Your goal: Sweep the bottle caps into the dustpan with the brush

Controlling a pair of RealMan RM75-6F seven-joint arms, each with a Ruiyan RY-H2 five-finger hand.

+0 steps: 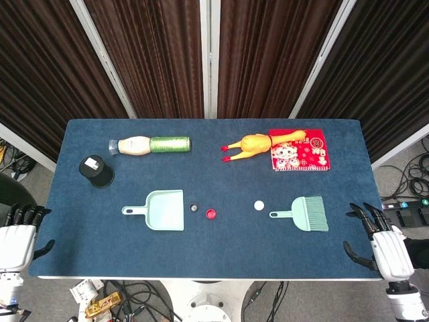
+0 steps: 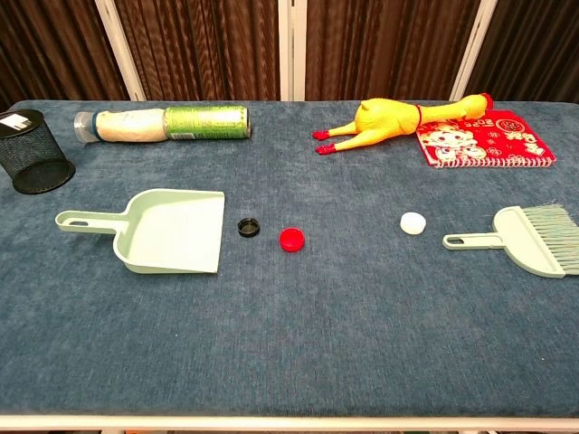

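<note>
A mint-green dustpan (image 1: 161, 210) (image 2: 167, 230) lies left of centre, its mouth facing right. Just right of it sit a black cap (image 1: 194, 208) (image 2: 248, 227) and a red cap (image 1: 211, 215) (image 2: 291, 239). A white cap (image 1: 259, 205) (image 2: 412, 222) lies further right, beside the handle of the mint-green brush (image 1: 307, 212) (image 2: 534, 240). My left hand (image 1: 19, 235) hangs off the table's left front corner, open and empty. My right hand (image 1: 382, 243) is at the right front corner, fingers spread, holding nothing. Neither hand shows in the chest view.
A black mesh cup (image 1: 96, 170) (image 2: 33, 151) stands at the left. A lying bottle (image 1: 149, 144) (image 2: 163, 124), a yellow rubber chicken (image 1: 258, 143) (image 2: 389, 119) and a red notebook (image 1: 299, 151) (image 2: 478, 138) line the back of the blue table (image 1: 214, 248).
</note>
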